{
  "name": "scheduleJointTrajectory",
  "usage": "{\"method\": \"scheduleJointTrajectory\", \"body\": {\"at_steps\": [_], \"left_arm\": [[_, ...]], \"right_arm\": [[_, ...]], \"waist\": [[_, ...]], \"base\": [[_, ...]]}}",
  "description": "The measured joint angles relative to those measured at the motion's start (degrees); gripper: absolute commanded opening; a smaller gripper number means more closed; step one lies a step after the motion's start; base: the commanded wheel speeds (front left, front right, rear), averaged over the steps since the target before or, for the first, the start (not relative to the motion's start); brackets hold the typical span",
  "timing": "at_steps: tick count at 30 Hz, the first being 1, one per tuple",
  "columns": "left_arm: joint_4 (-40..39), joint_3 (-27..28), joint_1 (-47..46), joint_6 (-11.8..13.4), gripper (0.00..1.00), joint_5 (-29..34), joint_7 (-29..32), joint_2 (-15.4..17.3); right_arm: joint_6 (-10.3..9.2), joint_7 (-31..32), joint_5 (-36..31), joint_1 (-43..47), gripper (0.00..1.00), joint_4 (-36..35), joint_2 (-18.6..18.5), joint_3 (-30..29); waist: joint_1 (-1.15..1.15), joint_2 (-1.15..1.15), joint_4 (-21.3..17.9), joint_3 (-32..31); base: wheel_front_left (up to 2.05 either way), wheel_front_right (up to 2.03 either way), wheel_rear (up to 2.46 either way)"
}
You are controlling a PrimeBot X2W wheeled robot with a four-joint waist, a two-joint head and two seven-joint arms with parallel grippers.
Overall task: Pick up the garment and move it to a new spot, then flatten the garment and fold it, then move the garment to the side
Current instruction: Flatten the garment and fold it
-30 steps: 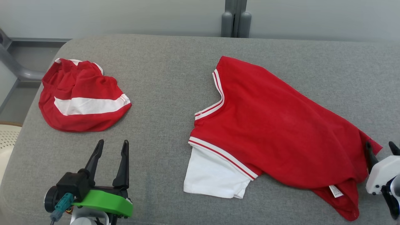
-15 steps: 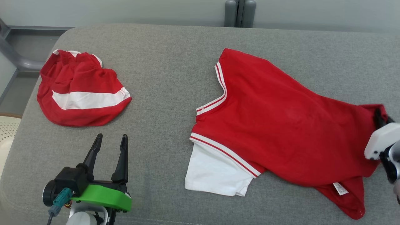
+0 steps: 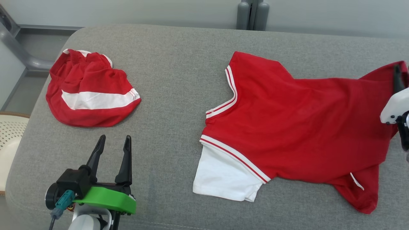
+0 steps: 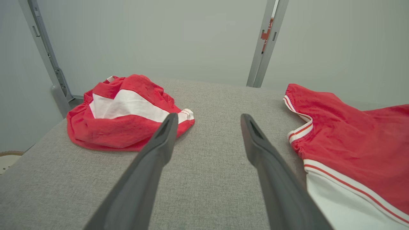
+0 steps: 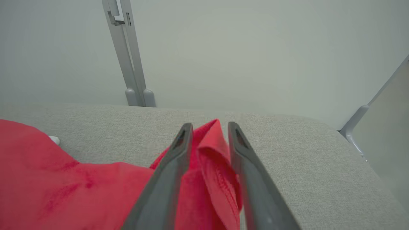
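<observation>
The garment (image 3: 287,127) is a red shirt with a white sleeve and striped trim. It lies spread on the grey couch, right of centre, and also shows in the left wrist view (image 4: 351,143). My right gripper (image 3: 401,72) is at the shirt's far right hem corner. In the right wrist view its fingers stand partly parted (image 5: 210,125) with a bunched fold of the garment (image 5: 211,166) loose between them. My left gripper (image 3: 115,142) is open and empty over bare cushion at the near left (image 4: 209,116), well apart from the shirt.
A crumpled red and white garment (image 3: 89,92) lies at the far left of the couch (image 3: 172,80). A grey post (image 3: 252,14) stands behind the couch against the wall. A cream woven basket (image 3: 9,140) sits off the left edge.
My right gripper closed on the shirt's right hem corner and carried it away from me, stretching the hem out; its fingers have now parted somewhat. The left arm stayed put; the camera shifted slightly.
</observation>
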Motion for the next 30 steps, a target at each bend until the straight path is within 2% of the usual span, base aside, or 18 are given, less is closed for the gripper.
{"method": "scheduleJointTrajectory", "body": {"at_steps": [4, 7, 12, 20, 30], "left_arm": [[0.00, 0.63, 0.39, 0.00, 1.00, 0.04, 0.00, 0.00], [-0.04, 1.18, 1.13, 0.00, 1.00, 0.31, 0.01, 0.11], [-0.12, 2.38, 2.52, 0.00, 1.00, 0.74, 0.00, 0.24], [-0.29, 4.06, 4.76, 0.00, 1.00, 1.38, 0.01, 0.30], [-0.83, 5.57, 6.30, 0.00, 1.00, 1.98, 0.01, 0.34]], "right_arm": [[0.00, -0.78, -0.19, 0.08, 1.00, 0.05, 0.90, 1.01], [0.00, -1.10, 0.19, 1.00, 1.00, -2.55, 1.60, 1.75], [0.00, -1.34, 1.48, 5.72, 1.00, -12.81, 2.55, 1.67], [0.00, -1.34, 2.41, 19.83, 1.00, -29.10, 5.05, 1.24], [0.00, -1.34, 3.54, 35.28, 1.00, -41.06, 9.13, 0.00]], "waist": [[0.00, 0.00, -0.57, -0.95], [0.00, 0.00, -1.34, -1.88], [0.00, 0.00, -2.92, -3.66], [0.00, 0.00, -5.46, -6.80], [0.00, 0.00, -7.71, -8.66]], "base": [[0.00, 0.00, 0.00], [0.00, 0.00, 0.00], [0.00, 0.00, 0.00], [0.00, 0.00, 0.00], [0.00, 0.00, 0.00]]}}
